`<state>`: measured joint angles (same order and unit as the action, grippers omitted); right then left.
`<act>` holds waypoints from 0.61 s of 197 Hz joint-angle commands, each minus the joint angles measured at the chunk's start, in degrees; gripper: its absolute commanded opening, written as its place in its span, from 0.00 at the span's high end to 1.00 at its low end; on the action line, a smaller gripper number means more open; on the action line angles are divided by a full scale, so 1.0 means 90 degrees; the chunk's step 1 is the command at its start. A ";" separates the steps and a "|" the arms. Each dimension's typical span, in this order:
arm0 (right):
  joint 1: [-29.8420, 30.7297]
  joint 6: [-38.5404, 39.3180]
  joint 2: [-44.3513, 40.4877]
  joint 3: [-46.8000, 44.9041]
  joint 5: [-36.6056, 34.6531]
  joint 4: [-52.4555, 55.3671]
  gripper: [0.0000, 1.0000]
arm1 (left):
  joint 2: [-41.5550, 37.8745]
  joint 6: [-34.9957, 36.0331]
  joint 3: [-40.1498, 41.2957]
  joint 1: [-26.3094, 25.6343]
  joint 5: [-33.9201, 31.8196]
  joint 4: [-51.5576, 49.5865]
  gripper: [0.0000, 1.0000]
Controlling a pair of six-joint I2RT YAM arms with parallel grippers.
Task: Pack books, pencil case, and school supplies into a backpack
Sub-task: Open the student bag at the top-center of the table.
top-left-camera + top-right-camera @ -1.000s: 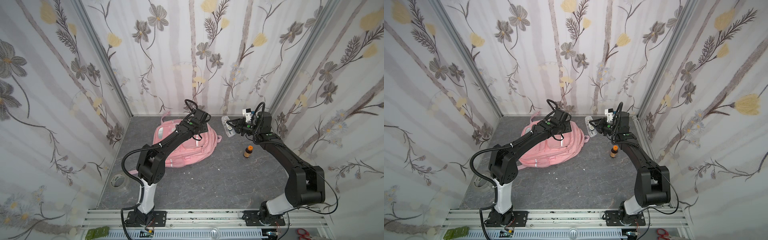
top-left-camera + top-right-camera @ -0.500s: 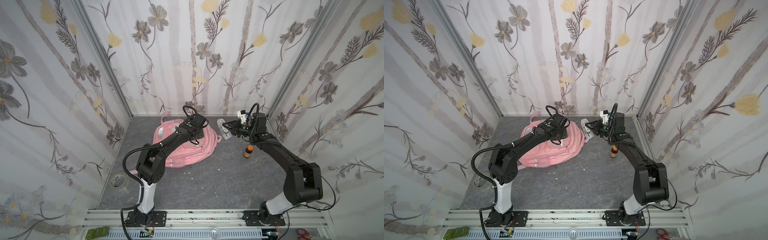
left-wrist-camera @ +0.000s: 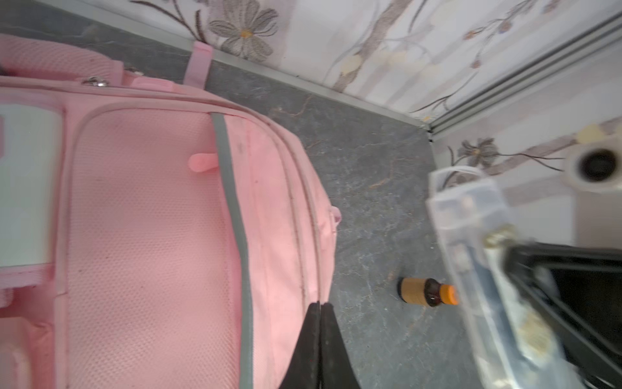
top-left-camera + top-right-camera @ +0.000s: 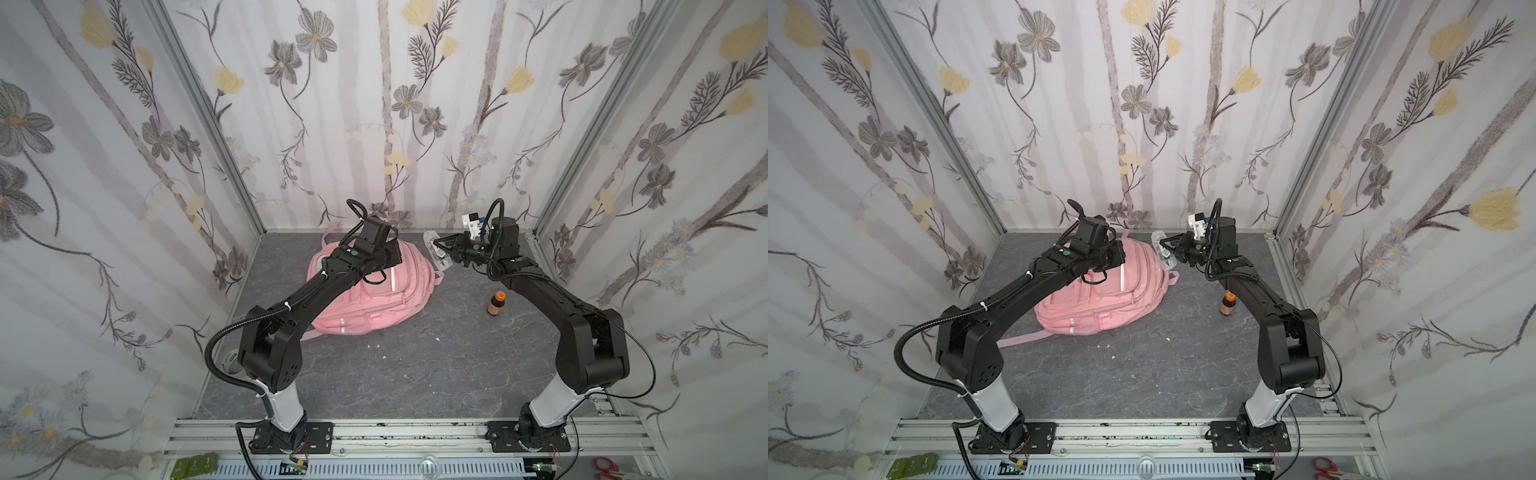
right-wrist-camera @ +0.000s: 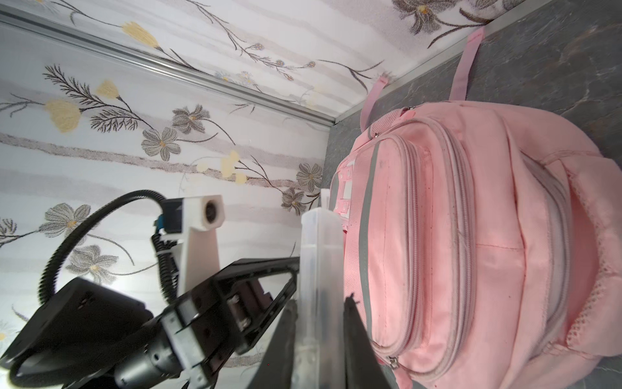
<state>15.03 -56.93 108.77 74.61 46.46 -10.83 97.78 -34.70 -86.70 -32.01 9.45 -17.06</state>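
The right gripper (image 5: 321, 303) is clenched on the narrow clear plastic case (image 5: 319, 242), jaws pressing its two broad faces. It holds the case in the air just beside the top end of the pink backpack (image 4: 374, 299), which lies flat on the grey table (image 4: 415, 374) near the back wall. The left gripper (image 3: 319, 308) is clenched tight with its tips in the air above the backpack. The zips look closed, so the case has no mouth to enter; pushed now, the smooth plastic likely pivots or slides out of the grip. A thin pinch may slip, or drag the whole bag. The arms are close enough to clash, and the small brown bottle (image 4: 496, 302) near the right arm could be knocked over.
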 commanded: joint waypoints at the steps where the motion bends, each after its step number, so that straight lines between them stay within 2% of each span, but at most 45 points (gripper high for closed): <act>1: 0.0172 -0.0554 0.0360 0.0170 -0.0253 -0.0989 0.95 | -0.0249 0.0038 0.0315 0.0079 0.0544 0.0869 1.00; 17: 0.0241 -0.0791 0.0652 0.0204 -0.0354 -0.1431 0.95 | -0.0390 -0.0031 0.0641 0.0099 0.0431 0.1016 1.00; 32: 0.0218 -0.0969 0.0873 0.0256 -0.0359 -0.1538 0.96 | -0.0320 -0.0074 0.0646 0.0128 -0.0002 0.0683 1.00; 47: 0.0205 -0.1018 0.0962 0.0264 -0.0387 -0.1575 0.96 | -0.0063 -0.0070 0.0435 0.0166 -0.0298 0.0260 0.71; 55: 0.0202 -0.1004 0.0983 0.0283 -0.0414 -0.1574 0.96 | 0.0113 -0.0070 0.0227 0.0178 -0.0402 0.0087 0.60; 60: 0.0205 -0.0992 0.0995 0.0292 -0.0416 -0.1556 0.96 | 0.0225 -0.0080 0.0128 0.0186 -0.0444 0.0049 0.57; 109: 0.0205 -0.0927 0.1069 0.0393 -0.0351 -0.1379 0.96 | 0.1132 -0.0484 -0.0268 0.0309 -0.0394 -0.0048 0.56; 120: 0.0196 -0.0866 0.1073 0.0435 -0.0318 -0.1269 0.95 | 0.1250 -0.0500 -0.0298 0.0319 -0.0265 0.0026 0.59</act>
<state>16.82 -65.06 118.10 77.52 43.11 -21.10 107.15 -37.36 -88.31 -29.36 6.68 -16.47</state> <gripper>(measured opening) 0.173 0.436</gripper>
